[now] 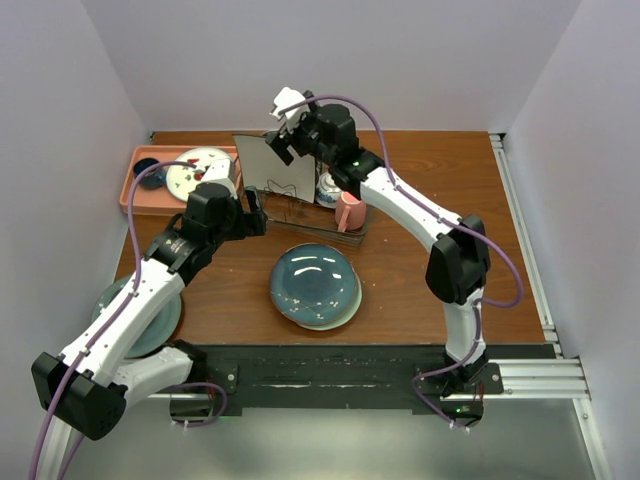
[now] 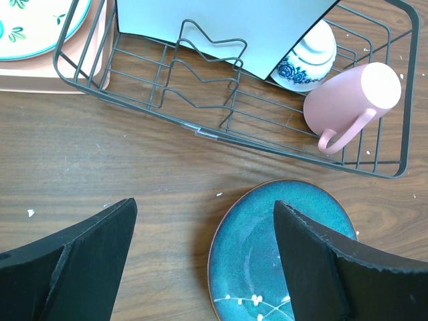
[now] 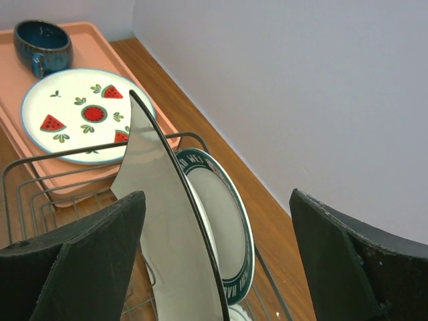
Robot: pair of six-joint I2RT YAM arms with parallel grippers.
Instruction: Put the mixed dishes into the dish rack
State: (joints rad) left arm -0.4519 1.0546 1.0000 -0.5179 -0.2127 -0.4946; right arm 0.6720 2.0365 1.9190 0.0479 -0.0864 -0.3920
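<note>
The dark wire dish rack [image 1: 345,236] stands at mid-table. In it the white square plate [image 1: 266,164] stands on edge, with the pink mug [image 1: 349,212] and the blue-and-white bowl [image 1: 327,190] at its right end. The right wrist view shows the square plate [image 3: 157,221] and, behind it, the round plate with the lettered rim [image 3: 231,227]. My right gripper [image 1: 288,135] is open above both plates [image 3: 215,197], touching neither. My left gripper [image 1: 252,213] is open and empty in front of the rack [image 2: 204,267]. The pale green plate [image 1: 160,322] lies under my left arm.
A teal-blue glazed plate [image 1: 315,285] lies in front of the rack; it also shows in the left wrist view [image 2: 267,261]. The salmon-pink tray [image 1: 135,185] at the back left holds the watermelon plate [image 3: 83,114] and the dark blue cup [image 3: 41,43]. Walls enclose three sides.
</note>
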